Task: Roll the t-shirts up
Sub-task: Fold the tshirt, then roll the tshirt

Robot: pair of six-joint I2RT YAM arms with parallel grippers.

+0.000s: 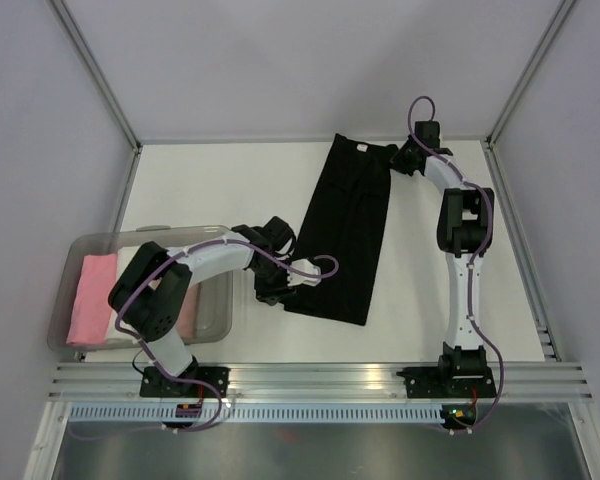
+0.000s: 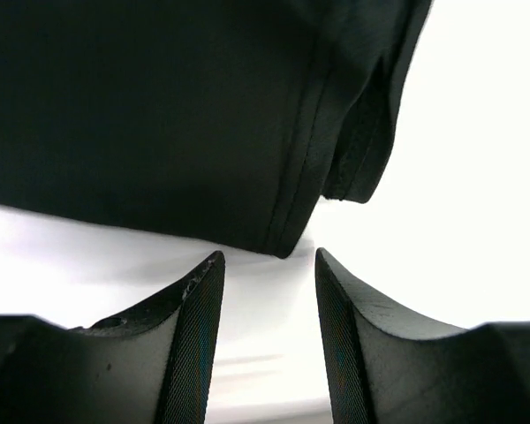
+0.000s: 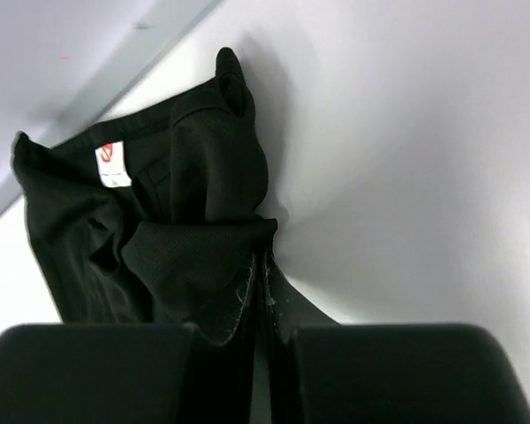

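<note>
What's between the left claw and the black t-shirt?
Only a thin strip of bare white table. The left wrist view shows the black t-shirt hem just ahead of the open left gripper, with nothing else in the gap.

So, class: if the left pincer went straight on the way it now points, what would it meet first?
The hem corner of the black cloth t-shirt, just ahead of the open left pincer; how close is unclear.

Overhead view evenly bright, shadows soft; left wrist view overexposed, table [image 2: 477, 177] blown white; black t-shirt [image 3: 185, 238] folds murky.
</note>
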